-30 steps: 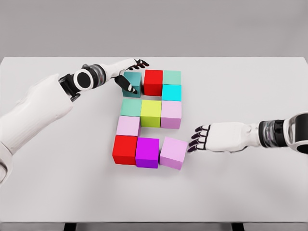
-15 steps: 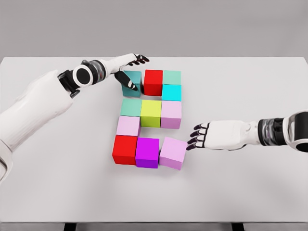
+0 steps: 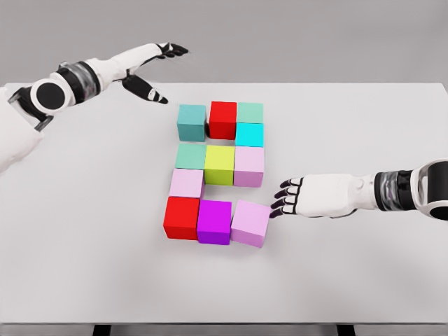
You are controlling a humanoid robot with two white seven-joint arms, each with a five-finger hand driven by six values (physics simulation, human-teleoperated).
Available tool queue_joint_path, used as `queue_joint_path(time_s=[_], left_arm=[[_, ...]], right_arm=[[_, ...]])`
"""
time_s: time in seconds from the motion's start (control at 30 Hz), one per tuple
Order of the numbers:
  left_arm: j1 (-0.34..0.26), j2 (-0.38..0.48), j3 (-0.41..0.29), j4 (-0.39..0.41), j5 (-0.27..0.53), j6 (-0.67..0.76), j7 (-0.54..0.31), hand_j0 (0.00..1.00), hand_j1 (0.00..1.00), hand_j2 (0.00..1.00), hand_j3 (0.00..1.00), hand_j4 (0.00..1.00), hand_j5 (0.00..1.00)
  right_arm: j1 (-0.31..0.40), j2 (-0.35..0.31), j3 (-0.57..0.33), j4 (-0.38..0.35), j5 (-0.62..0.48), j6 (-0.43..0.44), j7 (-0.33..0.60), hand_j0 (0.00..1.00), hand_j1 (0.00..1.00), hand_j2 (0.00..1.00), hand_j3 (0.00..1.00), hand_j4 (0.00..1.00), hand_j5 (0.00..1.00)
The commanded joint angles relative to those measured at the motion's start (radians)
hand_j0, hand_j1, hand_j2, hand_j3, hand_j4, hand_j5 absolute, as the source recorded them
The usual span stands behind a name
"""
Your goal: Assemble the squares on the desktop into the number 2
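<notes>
Near the middle of the tabletop [image 3: 364, 280], pale grey, matte and flat: eleven smooth, square-edged cubes with a plastic-like sheen, laid out in rows. Toward the far edge, a top row of three: teal cube [image 3: 191, 122], red cube [image 3: 222, 119], pale green cube [image 3: 250, 112], sides touching or nearly so. Just below the pale green one, a cyan cube [image 3: 249, 134]. Next row: mint cube [image 3: 190, 155], yellow-green cube [image 3: 219, 164], pink cube [image 3: 248, 166], packed side by side. Under the mint one, a light pink cube [image 3: 185, 183]. Nearest the front edge, a bottom row: second red cube [image 3: 182, 218], magenta cube [image 3: 214, 222], and a lilac cube [image 3: 250, 223], the last turned slightly askew against its neighbour.

From the right edge, reaching in: right hand [image 3: 308, 199], glossy white shell with dark fingertips, fingers [image 3: 280, 204] spread loose and holding nothing, tips touching or almost touching the lilac cube's right side.

Over the far left corner, raised above the surface: left hand [image 3: 150, 66], white with black tips, flat and extended, thumb dropped apart from the other fingers, gripping nothing, well apart from the teal cube.
</notes>
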Motion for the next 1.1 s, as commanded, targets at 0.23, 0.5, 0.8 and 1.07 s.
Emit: queue_joint_path(time_s=[0.23,0.5,0.8,1.07], left_arm=[[0.083,0.216,-0.045,-0.033,-0.011,-0.283,-0.001,0.98,0.98,0.98,0.98,0.98,0.98],[0.078,0.243,-0.072,-0.068,-0.392,-0.335,0.005,0.96,0.96,0.96,0.96,0.96,0.96],[0.078,0.174,-0.076,-0.068,-0.557,-0.335,-0.001,0.97,0.97,0.97,0.97,0.97,0.97],[0.078,0.134,-0.076,-0.063,-0.585,-0.329,-0.002,0.97,0.97,0.97,0.97,0.97,0.97]], right_arm=[[-0.006,0.007,0.000,0.000,-0.021,0.002,0.000,1.00,1.00,1.00,1.00,1.00,1.00],[-0.012,0.012,0.000,0.000,-0.036,0.002,0.000,1.00,1.00,1.00,1.00,1.00,1.00],[-0.021,-0.007,-0.151,0.027,-0.038,0.002,0.000,1.00,1.00,1.00,1.00,1.00,1.00],[0.026,-0.019,-0.275,0.090,-0.297,0.002,0.000,1.00,1.00,1.00,1.00,1.00,1.00]])
